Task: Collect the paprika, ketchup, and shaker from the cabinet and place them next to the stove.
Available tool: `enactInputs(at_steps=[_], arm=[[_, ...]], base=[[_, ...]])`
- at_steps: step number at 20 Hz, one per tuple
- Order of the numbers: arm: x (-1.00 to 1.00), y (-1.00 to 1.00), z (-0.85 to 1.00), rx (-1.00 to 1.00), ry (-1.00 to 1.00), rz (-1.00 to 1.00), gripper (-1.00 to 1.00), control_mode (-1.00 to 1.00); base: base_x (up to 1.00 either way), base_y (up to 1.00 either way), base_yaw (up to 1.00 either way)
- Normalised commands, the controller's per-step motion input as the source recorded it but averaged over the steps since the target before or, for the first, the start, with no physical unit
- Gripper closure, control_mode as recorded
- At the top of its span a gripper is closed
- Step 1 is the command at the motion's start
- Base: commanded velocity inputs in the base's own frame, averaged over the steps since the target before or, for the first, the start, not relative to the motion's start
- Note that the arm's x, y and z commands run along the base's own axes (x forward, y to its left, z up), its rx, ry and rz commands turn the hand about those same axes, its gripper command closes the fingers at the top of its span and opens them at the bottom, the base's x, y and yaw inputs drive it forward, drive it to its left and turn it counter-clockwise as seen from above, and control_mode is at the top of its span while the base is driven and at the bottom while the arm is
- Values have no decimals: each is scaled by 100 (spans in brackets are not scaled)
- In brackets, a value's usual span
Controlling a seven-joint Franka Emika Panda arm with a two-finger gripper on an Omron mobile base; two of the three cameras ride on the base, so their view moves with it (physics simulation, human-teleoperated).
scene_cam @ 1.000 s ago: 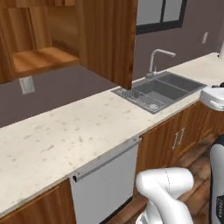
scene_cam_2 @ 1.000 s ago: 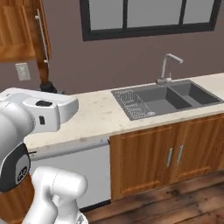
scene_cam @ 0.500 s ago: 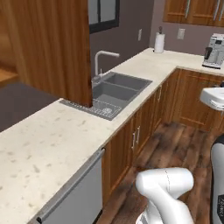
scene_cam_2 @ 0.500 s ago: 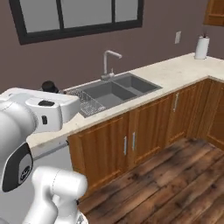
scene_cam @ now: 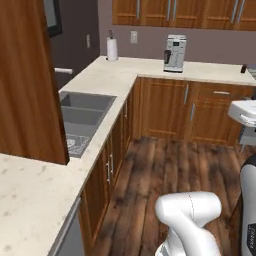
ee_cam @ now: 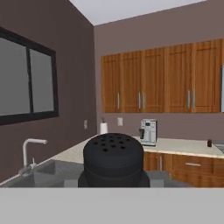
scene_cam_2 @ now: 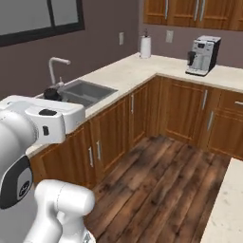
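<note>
The shaker (ee_cam: 113, 157) is a black, round-topped cap with small holes, close up at the bottom middle of the hand view. My gripper (ee_cam: 113, 180) is shut on it, with the jaws mostly hidden behind its body. In the right base view the shaker's dark top (scene_cam_2: 50, 93) peeks out just past my white hand, level with the sink. The ketchup and the cabinet's shelf niche are out of view. The stove's edge shows at the far right of the hand view, with a small dark bottle, likely the paprika, on the counter beside it.
An L-shaped light stone counter (scene_cam: 107, 80) runs over wooden base cabinets. It holds a steel sink (scene_cam_2: 85, 91) with a faucet (scene_cam_2: 54, 64), a paper towel roll (scene_cam: 112, 48) and a coffee machine (scene_cam_2: 204, 54). A large wooden wall panel (scene_cam: 25, 75) fills the left. Open wood floor (scene_cam_2: 161, 180) lies ahead.
The whole picture has swept along the counter, from the wall niche past the sink to the room's corner: the camera base has moved. The shaker stays in the shut gripper.
</note>
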Motion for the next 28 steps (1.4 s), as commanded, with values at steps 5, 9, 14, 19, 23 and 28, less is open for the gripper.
enactInputs(at_steps=[5,9,14,19,23,28], arm=[[0,0,0,0,0,0,100,100],[0,0,0,0,0,0,100,100],[0,0,0,0,0,0,100,100],[0,0,0,0,0,0,100,100],[0,0,0,0,0,0,100,100],[0,0,0,0,0,0,100,100]], base=[[65,-3,-53],[83,0,-48],[98,13,-42],[100,30,-35],[100,49,-29],[100,56,-30]])
